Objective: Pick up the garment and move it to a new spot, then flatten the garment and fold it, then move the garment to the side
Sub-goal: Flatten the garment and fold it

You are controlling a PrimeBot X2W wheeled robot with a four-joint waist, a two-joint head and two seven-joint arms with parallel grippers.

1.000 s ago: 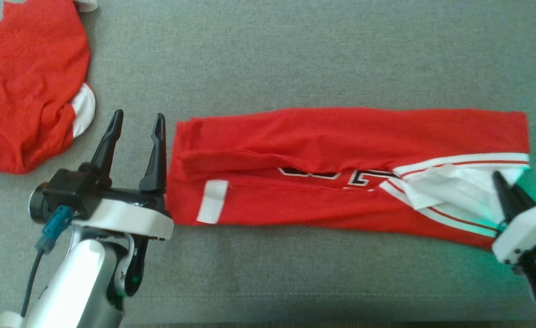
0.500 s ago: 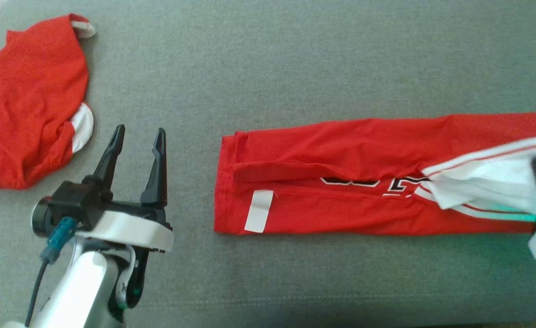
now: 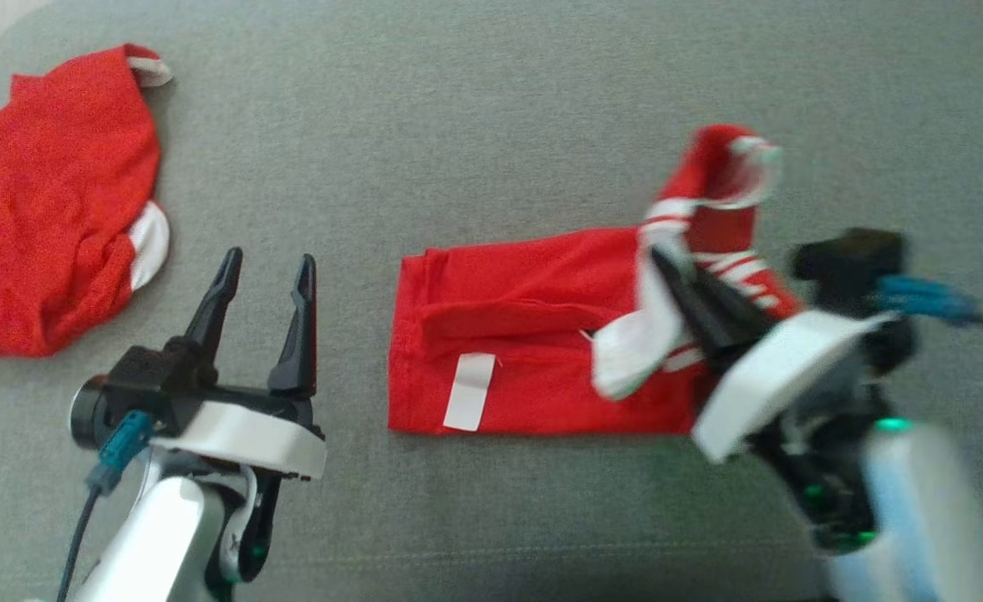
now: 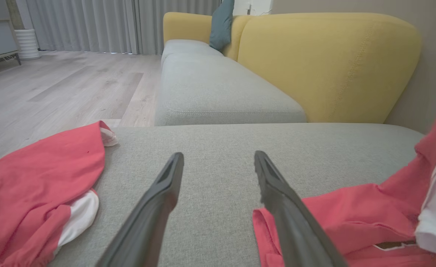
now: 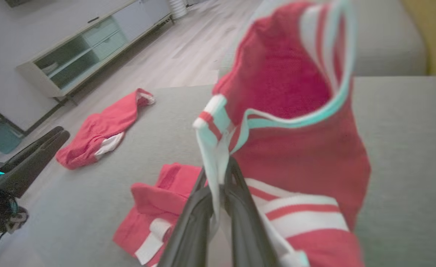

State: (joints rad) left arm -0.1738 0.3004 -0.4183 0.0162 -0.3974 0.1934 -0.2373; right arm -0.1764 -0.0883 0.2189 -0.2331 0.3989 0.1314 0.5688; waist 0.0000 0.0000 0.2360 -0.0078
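Observation:
The garment (image 3: 533, 326) is red with white trim and a white label, and lies folded lengthwise mid-cushion. Its right end is raised and curls back over the flat part. My right gripper (image 3: 667, 266) is shut on the white-striped trim of that raised end. In the right wrist view the garment (image 5: 299, 148) hangs over the pinching right gripper (image 5: 220, 174). My left gripper (image 3: 270, 257) stands open and empty, a short way left of the garment's left edge. In the left wrist view the left gripper (image 4: 218, 159) is above bare cushion, with the garment (image 4: 351, 215) to the lower right.
A second red garment (image 3: 48, 192) lies crumpled at the far left of the grey cushion (image 3: 491, 125). The cushion's left edge drops to a wooden floor (image 4: 55, 89). A yellow backrest (image 4: 329, 66) stands behind.
My right gripper has lifted the garment's right end and carried it left over the flat part. The head view has shifted. The left gripper stays open in much the same place.

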